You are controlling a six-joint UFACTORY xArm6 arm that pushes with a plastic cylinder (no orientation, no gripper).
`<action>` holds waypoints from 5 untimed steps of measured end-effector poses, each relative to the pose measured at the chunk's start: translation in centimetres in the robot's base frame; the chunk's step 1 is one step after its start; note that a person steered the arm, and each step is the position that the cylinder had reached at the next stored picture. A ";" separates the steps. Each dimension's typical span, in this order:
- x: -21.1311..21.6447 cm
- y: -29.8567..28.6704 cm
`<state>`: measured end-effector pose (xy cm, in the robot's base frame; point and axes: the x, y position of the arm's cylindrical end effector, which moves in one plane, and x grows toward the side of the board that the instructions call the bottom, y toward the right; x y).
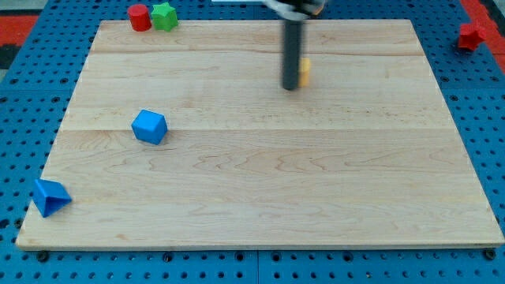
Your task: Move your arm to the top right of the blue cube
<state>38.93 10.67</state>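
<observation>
The blue cube (149,126) sits on the wooden board (260,189) at the view's left, about mid-height. My tip (291,87) is the lower end of a dark rod that comes down from the view's top centre. It is moving just over the board far to the right of the blue cube and a little above it. A yellow block (304,71) is just behind the rod on its right, mostly hidden, shape unclear.
A red cylinder (140,16) and a green block (164,16) stand together at the board's top left edge. A blue triangular block (49,196) lies at the bottom left corner. A red block (472,35) lies off the board at top right.
</observation>
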 end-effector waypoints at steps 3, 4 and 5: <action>15.8 -21.1; 22.7 -20.2; 13.6 -14.5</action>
<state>52.57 -3.82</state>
